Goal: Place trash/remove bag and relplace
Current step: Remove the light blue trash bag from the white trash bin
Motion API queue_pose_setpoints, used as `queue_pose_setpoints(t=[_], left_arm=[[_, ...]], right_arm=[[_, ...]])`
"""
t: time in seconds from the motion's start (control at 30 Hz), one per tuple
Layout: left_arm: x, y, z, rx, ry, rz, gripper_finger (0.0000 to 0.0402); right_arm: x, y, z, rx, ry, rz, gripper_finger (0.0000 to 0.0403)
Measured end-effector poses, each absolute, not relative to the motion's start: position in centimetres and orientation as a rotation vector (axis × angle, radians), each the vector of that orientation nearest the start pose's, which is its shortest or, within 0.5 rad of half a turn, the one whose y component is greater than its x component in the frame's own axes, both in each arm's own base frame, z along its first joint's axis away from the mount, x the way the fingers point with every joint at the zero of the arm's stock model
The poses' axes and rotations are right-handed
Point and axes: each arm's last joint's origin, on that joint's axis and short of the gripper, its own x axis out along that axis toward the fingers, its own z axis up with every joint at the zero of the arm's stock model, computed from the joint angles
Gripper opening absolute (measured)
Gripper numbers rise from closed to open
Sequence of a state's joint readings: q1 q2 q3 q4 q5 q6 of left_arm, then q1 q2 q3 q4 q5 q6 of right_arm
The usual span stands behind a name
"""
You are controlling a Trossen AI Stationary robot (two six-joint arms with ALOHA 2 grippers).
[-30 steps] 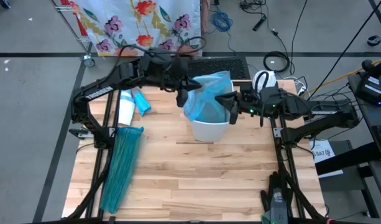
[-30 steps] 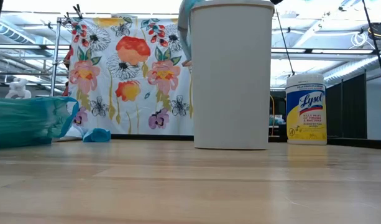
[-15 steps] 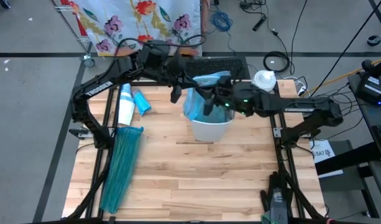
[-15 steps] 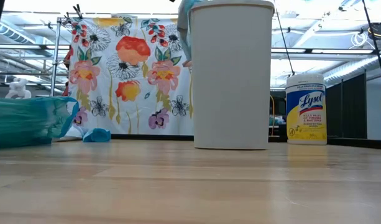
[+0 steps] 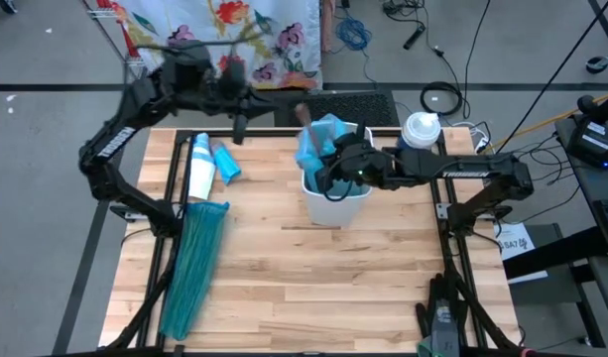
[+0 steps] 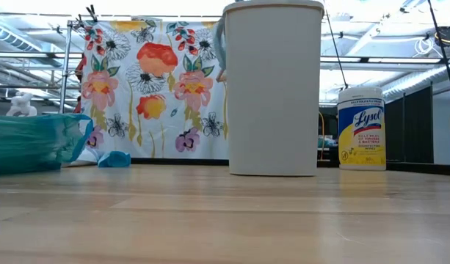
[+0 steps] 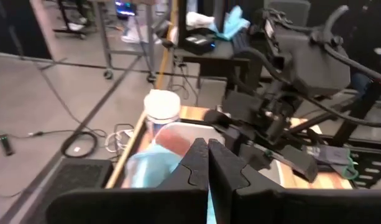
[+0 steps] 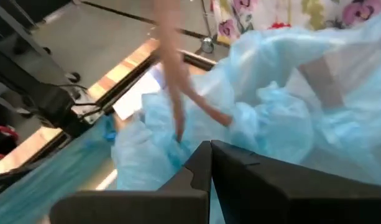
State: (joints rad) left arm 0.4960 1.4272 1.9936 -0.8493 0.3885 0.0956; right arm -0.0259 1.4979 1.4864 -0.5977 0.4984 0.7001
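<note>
Fingers of the right gripper (image 5: 328, 171) are closed over the bag (image 5: 318, 139) in the bin (image 5: 335, 203); left gripper (image 5: 236, 127) closed, empty, just left of the bin. Bag removal underway; next, regrip and lift.

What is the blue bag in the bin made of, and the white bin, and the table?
The blue bag looks like thin plastic film: it crinkles, and light shows through it in the right wrist view. The white bin seems to be smooth, matte plastic, though its plain walls leave that open. The table looks like wood: pale planks with visible grain and joints.
</note>
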Motion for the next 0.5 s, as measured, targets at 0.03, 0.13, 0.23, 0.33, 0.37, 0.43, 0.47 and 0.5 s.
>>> queue_pose_setpoints(t=[0.03, 0.13, 0.23, 0.33, 0.37, 0.43, 0.47, 0.5], left_arm=[[21.8, 10.8, 52.2, -0.027, 0.259, 0.104, 0.0], [20.9, 11.0, 52.2, -0.037, 0.283, 0.127, 0.0], [20.7, 11.2, 51.5, -0.055, 0.342, 0.132, 0.0], [20.8, 11.3, 50.6, -0.076, 0.4, 0.129, 0.0], [20.8, 11.3, 50.2, -0.08, 0.421, 0.126, 0.0], [21.3, 11.6, 49.0, -0.097, 0.47, 0.12, 0.0], [21.6, 11.7, 48.2, -0.112, 0.498, 0.117, 0.0], [21.9, 12.0, 47.3, -0.135, 0.526, 0.116, 0.0]], right_arm=[[32.3, -2.0, 37.1, 0.521, 0.387, -0.682, 0.0], [31.9, -1.6, 37.9, 0.526, 0.351, -0.656, 0.0], [31.4, -1.4, 38.6, 0.528, 0.323, -0.64, 0.0], [30.8, -1.3, 39.2, 0.522, 0.305, -0.634, 0.0], [30.5, -1.3, 39.5, 0.519, 0.296, -0.63, 0.0], [30.0, -1.1, 40.0, 0.52, 0.282, -0.619, 0.0], [29.8, -1.0, 40.3, 0.518, 0.276, -0.612, 0.0], [29.5, -0.8, 40.5, 0.513, 0.274, -0.605, 0.0]])
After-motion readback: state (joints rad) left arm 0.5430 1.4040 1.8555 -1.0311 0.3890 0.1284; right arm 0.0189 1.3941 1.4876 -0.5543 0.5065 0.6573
